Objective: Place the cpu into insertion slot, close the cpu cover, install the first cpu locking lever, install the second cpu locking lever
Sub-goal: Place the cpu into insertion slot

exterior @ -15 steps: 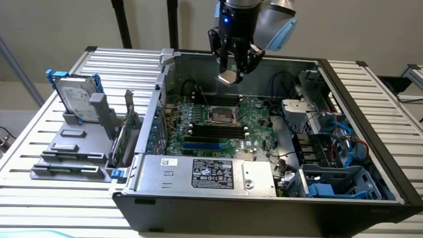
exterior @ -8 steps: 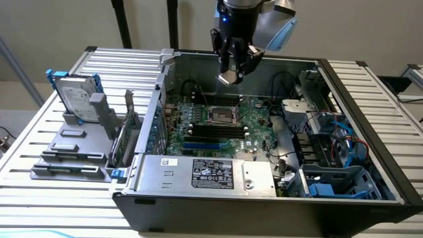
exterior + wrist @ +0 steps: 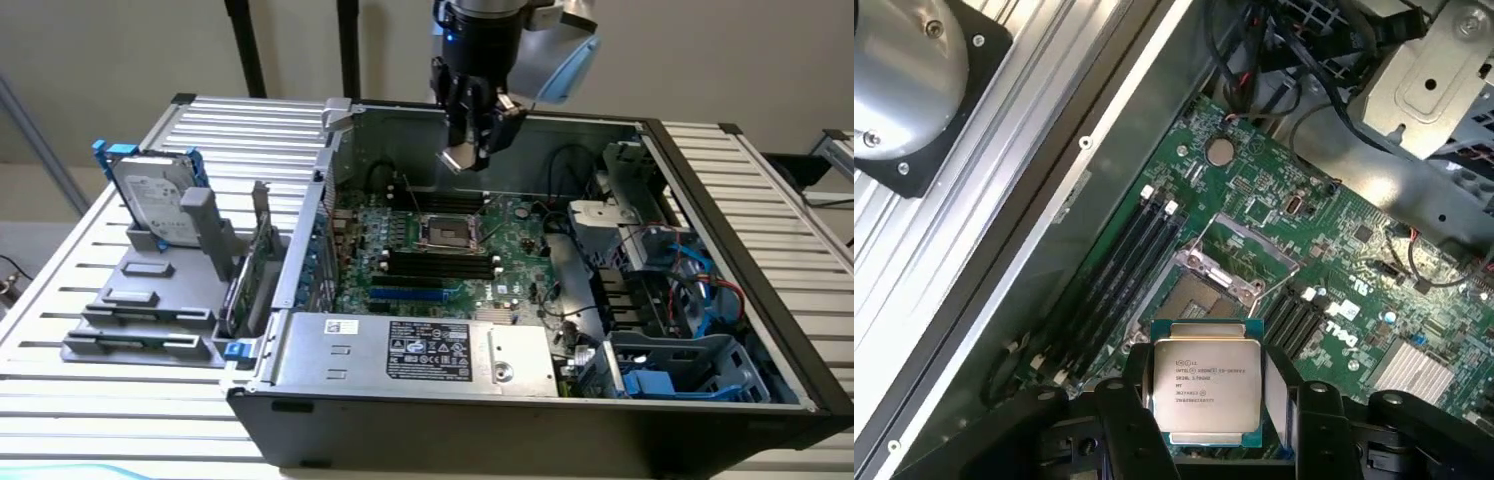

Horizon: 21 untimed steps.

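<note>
Jaws clamped on the cpu (image 3: 1206,385), a small flat silvery square chip; black fingers (image 3: 1126,425) press two opposite edges. Your gripper (image 3: 467,152) hangs over the open black computer case (image 3: 534,420), which lies on its side on a ribbed metal table (image 3: 80,400). A green motherboard (image 3: 514,255) covers the case floor. Long black memory slots (image 3: 434,268) run along either side of the socket. The insertion slot (image 3: 449,233), a dark square socket with a silver rim, lies uncovered below the gripper, apart from it. The thin silvery frame of the cpu cover (image 3: 1239,255) is tilted up off the socket. You hold the cpu in the air above the board, printed face toward the wrist camera, not touching the slot.
</note>
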### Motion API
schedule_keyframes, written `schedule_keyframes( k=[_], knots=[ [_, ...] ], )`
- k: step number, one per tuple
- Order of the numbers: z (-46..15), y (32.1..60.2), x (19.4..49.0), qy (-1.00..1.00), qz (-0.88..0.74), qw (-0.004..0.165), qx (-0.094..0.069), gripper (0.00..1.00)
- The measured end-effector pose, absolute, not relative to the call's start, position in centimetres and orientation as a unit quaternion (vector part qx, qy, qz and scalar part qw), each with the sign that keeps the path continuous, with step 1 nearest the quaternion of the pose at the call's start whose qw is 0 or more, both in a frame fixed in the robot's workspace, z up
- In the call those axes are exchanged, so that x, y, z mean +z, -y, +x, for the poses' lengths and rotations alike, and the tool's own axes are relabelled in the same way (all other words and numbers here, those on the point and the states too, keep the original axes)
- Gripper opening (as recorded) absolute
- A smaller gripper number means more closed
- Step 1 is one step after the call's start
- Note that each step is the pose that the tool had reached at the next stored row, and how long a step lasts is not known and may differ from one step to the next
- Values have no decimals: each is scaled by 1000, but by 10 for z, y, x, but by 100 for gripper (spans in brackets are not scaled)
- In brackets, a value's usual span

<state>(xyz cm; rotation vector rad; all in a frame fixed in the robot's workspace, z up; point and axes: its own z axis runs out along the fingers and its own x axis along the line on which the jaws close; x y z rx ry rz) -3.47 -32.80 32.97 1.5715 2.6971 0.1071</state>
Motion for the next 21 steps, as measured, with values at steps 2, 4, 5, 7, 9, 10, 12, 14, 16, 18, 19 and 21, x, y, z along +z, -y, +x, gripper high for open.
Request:
schedule_keyframes(
  k=[2,4,5,7,9,10,12,14,16,18,19,21],
  knots=[
    [-35,328,330,-854,519,10,34,54],
    [-35,328,329,-844,535,10,34,54],
    [-35,328,329,-840,542,11,34,54],
    [-35,328,329,-830,557,11,34,54],
    [-35,328,329,-819,572,12,33,54],
    [-35,328,329,-814,580,12,33,54],
    [-35,328,329,-804,594,13,33,54],
    [-35,328,329,-793,609,13,33,54],
    [-35,328,329,-782,623,14,33,54],
    [-35,328,329,-770,637,15,32,54],
    [-35,328,328,-764,644,15,32,54],
    [-35,328,328,-752,658,15,32,54]
  ],
)
